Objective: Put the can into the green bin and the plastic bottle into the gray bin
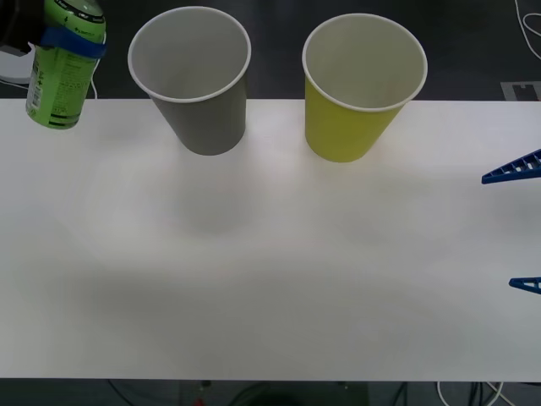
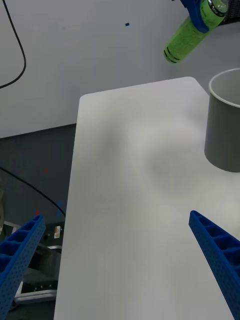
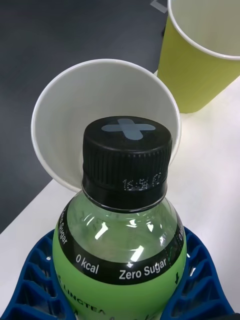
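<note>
While left pincer [image 3: 120, 295] clamps plastic bottle [image 1: 63, 63] aloft beside gray bin [image 1: 199, 80], right pincer [image 2: 120, 260] spread apart, green bin [image 1: 359, 85] beyond

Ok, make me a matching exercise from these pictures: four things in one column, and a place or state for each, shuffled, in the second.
Things:
1. plastic bottle
2. gray bin
3. green bin
4. right gripper

Places or states:
A. open, holding nothing, at the table's right edge
B. standing empty at the back of the table, to the right of the other bin
C. held in the air by the left gripper, off the table's far left corner
D. standing empty at the back of the table, nearer the bottle

Pairs: 1-C, 2-D, 3-B, 4-A
</note>
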Robot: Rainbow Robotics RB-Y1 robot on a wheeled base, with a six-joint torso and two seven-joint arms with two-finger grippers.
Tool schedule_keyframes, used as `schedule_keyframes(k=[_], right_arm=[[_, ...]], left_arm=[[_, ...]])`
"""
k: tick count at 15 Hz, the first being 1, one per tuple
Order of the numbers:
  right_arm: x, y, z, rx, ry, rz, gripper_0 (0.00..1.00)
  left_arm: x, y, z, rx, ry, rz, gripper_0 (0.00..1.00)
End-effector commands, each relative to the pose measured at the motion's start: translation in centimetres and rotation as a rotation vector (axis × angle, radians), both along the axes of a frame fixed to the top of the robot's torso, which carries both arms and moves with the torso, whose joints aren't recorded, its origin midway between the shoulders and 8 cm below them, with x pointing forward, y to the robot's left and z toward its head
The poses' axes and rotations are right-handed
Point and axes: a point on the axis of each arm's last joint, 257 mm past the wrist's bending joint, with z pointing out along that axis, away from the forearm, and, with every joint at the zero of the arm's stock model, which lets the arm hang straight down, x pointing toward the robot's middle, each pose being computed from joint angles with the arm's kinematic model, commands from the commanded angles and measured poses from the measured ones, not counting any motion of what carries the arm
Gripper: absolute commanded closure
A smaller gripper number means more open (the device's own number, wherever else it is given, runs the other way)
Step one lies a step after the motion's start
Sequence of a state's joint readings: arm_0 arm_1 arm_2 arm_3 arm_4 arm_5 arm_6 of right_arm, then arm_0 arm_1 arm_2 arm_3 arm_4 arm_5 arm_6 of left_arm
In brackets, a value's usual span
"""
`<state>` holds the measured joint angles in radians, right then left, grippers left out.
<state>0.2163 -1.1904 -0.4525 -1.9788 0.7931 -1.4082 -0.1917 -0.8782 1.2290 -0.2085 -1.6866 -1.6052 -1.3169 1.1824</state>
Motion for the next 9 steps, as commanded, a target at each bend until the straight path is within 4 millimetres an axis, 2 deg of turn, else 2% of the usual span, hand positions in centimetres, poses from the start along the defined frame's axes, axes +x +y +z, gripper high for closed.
schedule_keyframes(k=[1, 4, 9], right_arm=[[0.0, 0.0, 0.0, 0.0, 0.0, 0.0, 0.0], [0.0, 0.0, 0.0, 0.0, 0.0, 0.0, 0.0], [0.0, 0.0, 0.0, 0.0, 0.0, 0.0, 0.0]], left_arm=[[0.6, -0.4, 1.1, 0.032, 0.024, -0.002, 1.0], [1.6, -1.5, 1.8, 0.037, 0.047, -0.007, 1.0], [3.8, -3.1, 2.0, 0.062, 0.063, -0.012, 1.0]])
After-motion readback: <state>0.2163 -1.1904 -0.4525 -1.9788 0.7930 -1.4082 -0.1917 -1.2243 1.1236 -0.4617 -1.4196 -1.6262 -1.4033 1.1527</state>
